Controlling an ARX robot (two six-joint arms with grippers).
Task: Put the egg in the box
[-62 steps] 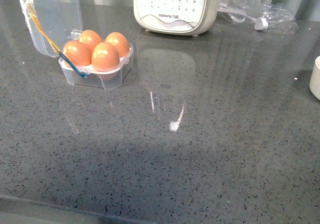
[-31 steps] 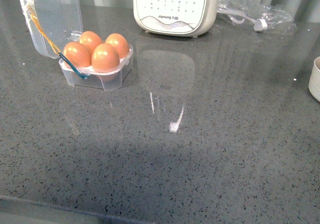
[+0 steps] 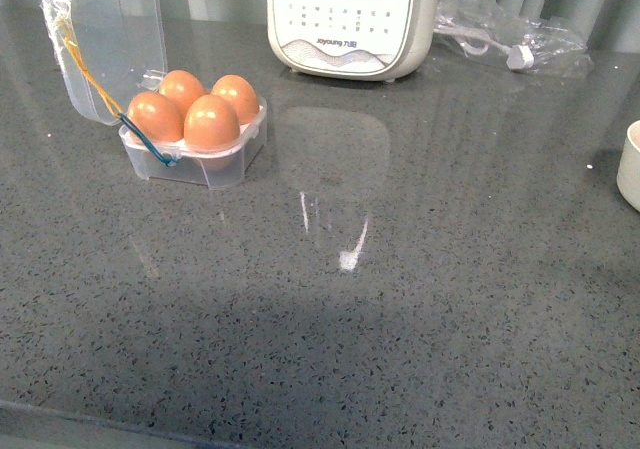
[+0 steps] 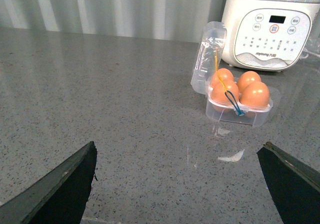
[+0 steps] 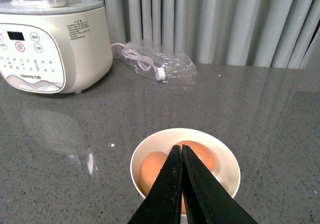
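On a dark grey speckled bench (image 3: pixel 400 319), toward the far left, stood a small clear plastic egg box (image 3: pixel 195 159). Its hinged lid (image 3: pixel 105 44) stood open, tilted up and back to the left, with a yellow band and a blue band crossing the hinge side. All four slots were filled by four orange-brown eggs (image 3: pixel 212 121) sitting upright, so the task's egg was already in the box, though which of the four it was could not be told. To the right of the box, at the back of the bench, stood a white Joyoung appliance (image 3: pixel 350 19) with a panel of buttons, its top cut off by the frame. Further right lay a crumpled clear plastic bag (image 3: pixel 510 34) holding a white cable. At the right edge, only partly in view, stood a white bowl (image 3: pixel 631 174). In the left wrist view the left hand (image 4: pixel 175 184) was spread wide, its two dark fingers (image 4: pixel 55 189) at opposite sides, with nothing between them and only bare bench below, well apart from the box. In the right wrist view the right hand (image 5: pixel 179 151) had its fingers pressed together to a point, gripping nothing. It was over the bowl, in which lay at least three more orange-brown eggs (image 5: pixel 150 169); whether it touched them could not be told.
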